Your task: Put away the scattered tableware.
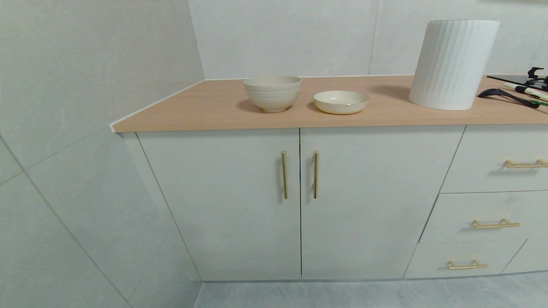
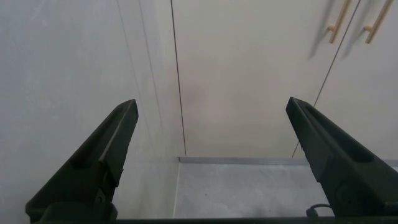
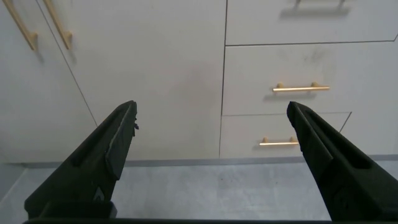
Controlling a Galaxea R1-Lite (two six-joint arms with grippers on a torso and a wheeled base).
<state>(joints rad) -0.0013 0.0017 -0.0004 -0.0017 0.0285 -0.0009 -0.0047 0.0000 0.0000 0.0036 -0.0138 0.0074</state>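
Two dishes, a bowl (image 1: 272, 93) and a plate (image 1: 341, 102), wait on the counter (image 1: 205, 111). The left claw (image 2: 211, 104) and right claw (image 3: 211, 107) hang spread and empty before the cupboard (image 1: 231, 214), probably their storage.

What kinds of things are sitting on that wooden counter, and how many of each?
Deep bowl: 1
Shallow dish: 1
Tall white ribbed container: 1
Black ladle: 1
Total: 4, leaving out the utensils cut off at the right edge.
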